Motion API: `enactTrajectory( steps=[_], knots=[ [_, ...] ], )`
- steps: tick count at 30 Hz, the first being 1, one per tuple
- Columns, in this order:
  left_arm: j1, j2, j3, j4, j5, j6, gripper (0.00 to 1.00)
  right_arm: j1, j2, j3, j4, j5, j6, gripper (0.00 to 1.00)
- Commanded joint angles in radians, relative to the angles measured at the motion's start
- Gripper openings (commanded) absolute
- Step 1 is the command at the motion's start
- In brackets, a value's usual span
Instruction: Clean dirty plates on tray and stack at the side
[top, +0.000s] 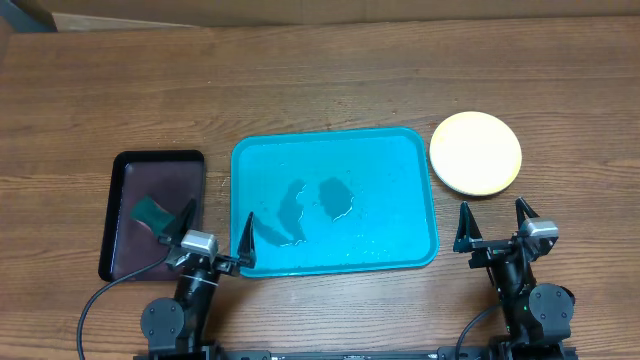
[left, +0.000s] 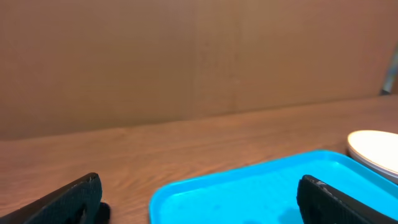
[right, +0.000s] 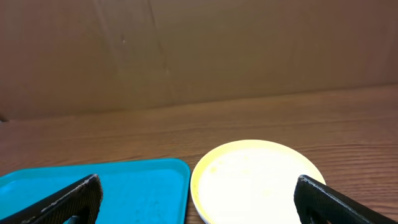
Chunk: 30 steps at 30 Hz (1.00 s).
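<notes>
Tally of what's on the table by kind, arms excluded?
Trays: 2 (turquoise tray, dark tray)
Plates: 1 visible (yellow plate; any beneath it are hidden)
Sponges: 1 (green sponge, on the dark tray)
Total: 4

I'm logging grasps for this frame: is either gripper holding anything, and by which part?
Nothing is held. The left gripper and right gripper both stand open and empty; the yellow plate lies apart, beside the tray.

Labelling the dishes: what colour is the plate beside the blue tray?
The plate is pale yellow; the overhead view shows it best.
</notes>
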Motion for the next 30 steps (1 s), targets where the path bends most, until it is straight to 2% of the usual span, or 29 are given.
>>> enactTrajectory(
  steps=[1, 4, 30],
  knots=[
    [-0.002, -0.014, -0.004, -0.042, -0.077, 0.005, 1.0, -0.006, -0.012, -0.011, 0.007, -0.001, -0.003, 1.0],
    [-0.002, -0.013, -0.004, -0.128, -0.129, -0.007, 1.0, -0.006, -0.012, -0.011, 0.007, -0.001, -0.003, 1.0],
    [-0.002, -0.012, -0.004, -0.126, -0.141, 0.019, 1.0, -0.006, -0.012, -0.011, 0.007, -0.001, -0.003, 1.0]
  ],
)
